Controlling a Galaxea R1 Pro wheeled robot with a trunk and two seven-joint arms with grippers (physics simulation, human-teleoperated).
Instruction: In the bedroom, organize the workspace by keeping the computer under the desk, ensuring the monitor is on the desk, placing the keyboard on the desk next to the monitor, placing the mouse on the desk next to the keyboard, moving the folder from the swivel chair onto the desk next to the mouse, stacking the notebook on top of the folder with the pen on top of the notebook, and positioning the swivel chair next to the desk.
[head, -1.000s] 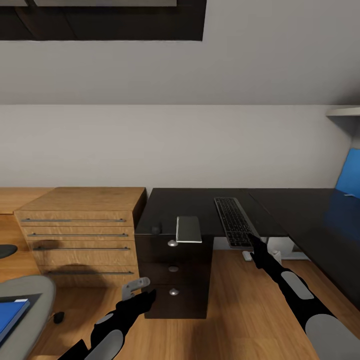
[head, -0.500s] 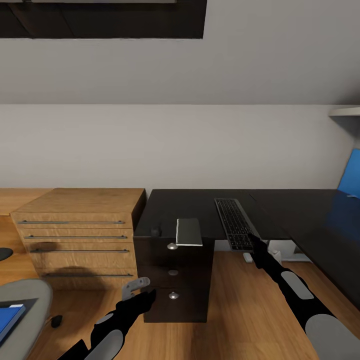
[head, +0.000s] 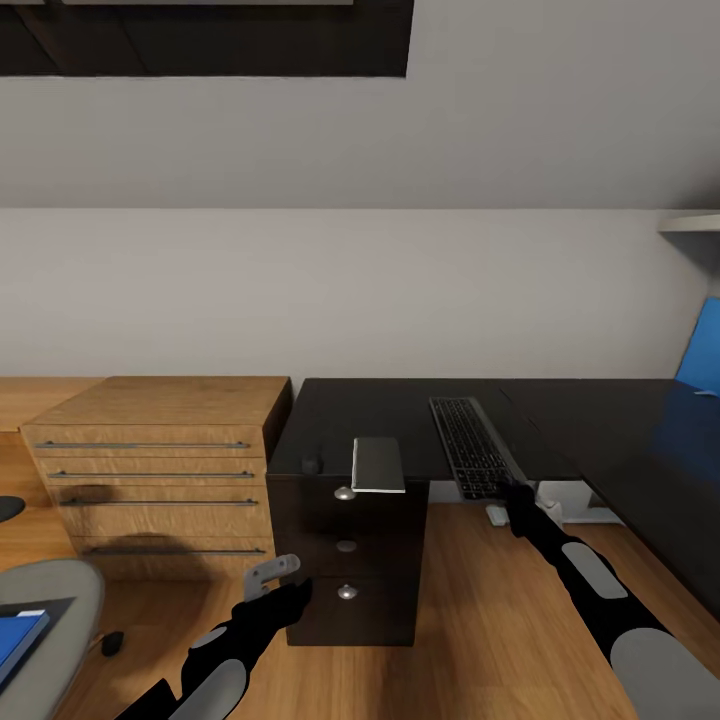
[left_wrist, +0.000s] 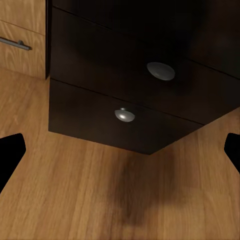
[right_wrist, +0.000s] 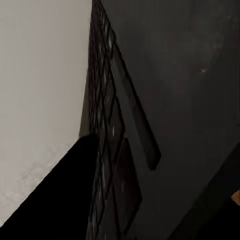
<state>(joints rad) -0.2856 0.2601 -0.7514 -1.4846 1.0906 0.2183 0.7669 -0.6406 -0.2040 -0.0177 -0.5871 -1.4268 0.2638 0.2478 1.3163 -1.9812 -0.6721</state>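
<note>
Black desk (head: 400, 420) | keyboard (head: 468, 446) overhangs edge: rigid, slim, light; pinch near end | right gripper (head: 518, 497) aperture unclear | left gripper (left_wrist: 120, 150) wide

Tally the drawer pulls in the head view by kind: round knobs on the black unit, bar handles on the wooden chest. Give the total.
Round knobs on the black unit: 3
Bar handles on the wooden chest: 4
Total: 7
</note>
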